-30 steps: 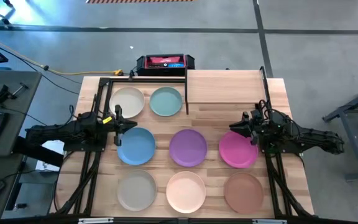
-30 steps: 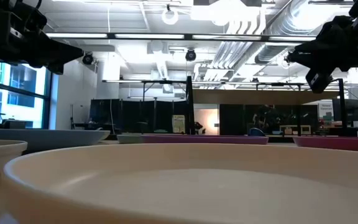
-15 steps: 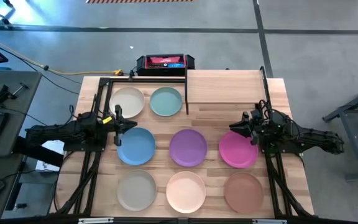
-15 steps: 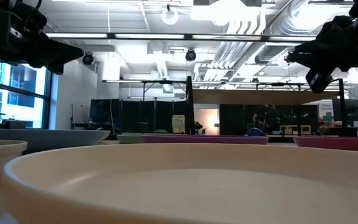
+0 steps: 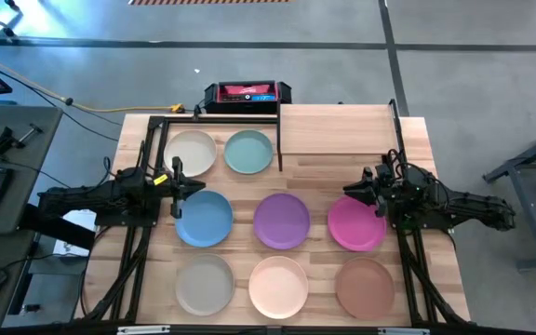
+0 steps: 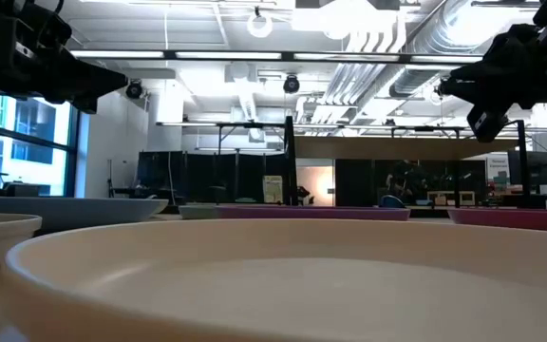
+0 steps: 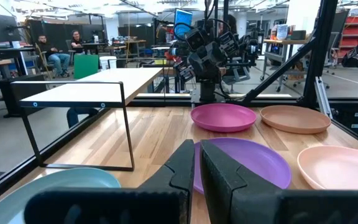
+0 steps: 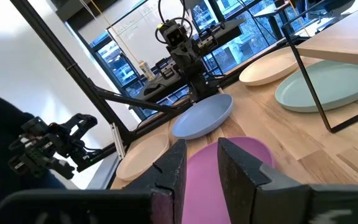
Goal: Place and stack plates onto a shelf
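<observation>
**Not started: all eight plates on the table, shelf bare**

High view: the shelf (image 5: 338,130) sits upper centre-right of the frame, nothing on it. The plates lie flat on the tabletop (image 5: 417,140) in three rows.
- Top row, upper left of centre: cream plate (image 5: 190,153), pale teal plate (image 5: 249,152). The teal one is just beside the shelf's left post.
- Middle row: blue plate (image 5: 203,218), purple plate (image 5: 281,221), magenta plate (image 5: 356,223).
- Bottom row: grey-beige plate (image 5: 205,284), peach plate (image 5: 278,285), terracotta plate (image 5: 366,285).

No two plates are stacked or touching as far as I can see.

Left gripper (image 5: 178,177) hovers at mid-left, above the gap between the cream and blue plates. In its wrist view the fingers are nearly together, only a thin slit between them, nothing held.

Right gripper (image 5: 376,186) hovers at mid-right, over the top edge of the magenta plate. A narrow gap shows between its fingers and it is empty.

Judgement: this is the pre-grasp stage. The magenta plate looks like the easiest first pick for the right arm, being nearest the gripper. The next move calls for opening wider, dropping to a rim, and pinching the lip. The plates are shallow, so the lower finger has to get under the edge, or the plate slides.
</observation>
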